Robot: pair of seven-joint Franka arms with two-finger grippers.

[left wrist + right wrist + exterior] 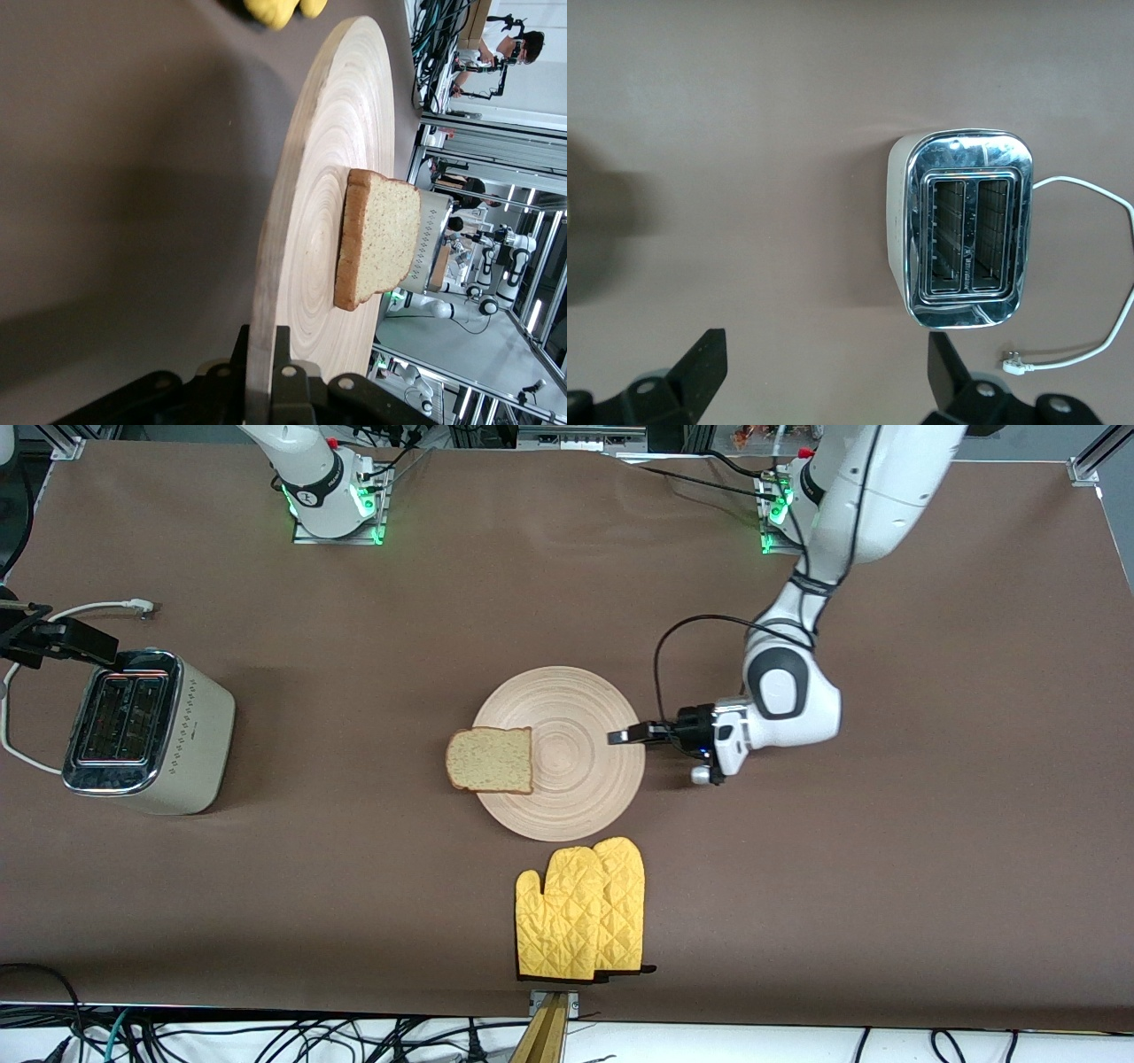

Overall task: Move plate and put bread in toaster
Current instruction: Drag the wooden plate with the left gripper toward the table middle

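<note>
The table [567, 602] holds everything I need: the toaster [146, 731] stands at the right arm's end, the plate [576, 779] hangs in my left gripper above mid-table, and a pair of yellow oven mitts [580, 912] sits just beside the plate, nearer the front camera. I judge the plate-moving step to be in hand, with the bread step not yet begun.

The plate carries the bread [490, 759] on the edge toward the toaster, the slice overhanging the rim a little. My next move, as I see it, calls for carrying the lifted plate on smoothly and level, because a tilt or a jolt could slide the bread off.

My left gripper [620, 736] is clenched on the plate's rim at the side toward the left arm's end; in the left wrist view my fingers [266, 376] pinch the wooden edge between them.

My right gripper [828, 372] hangs over the toaster, jaws spread wide and holding nothing, both slots in plain sight below. That arm waits.
</note>
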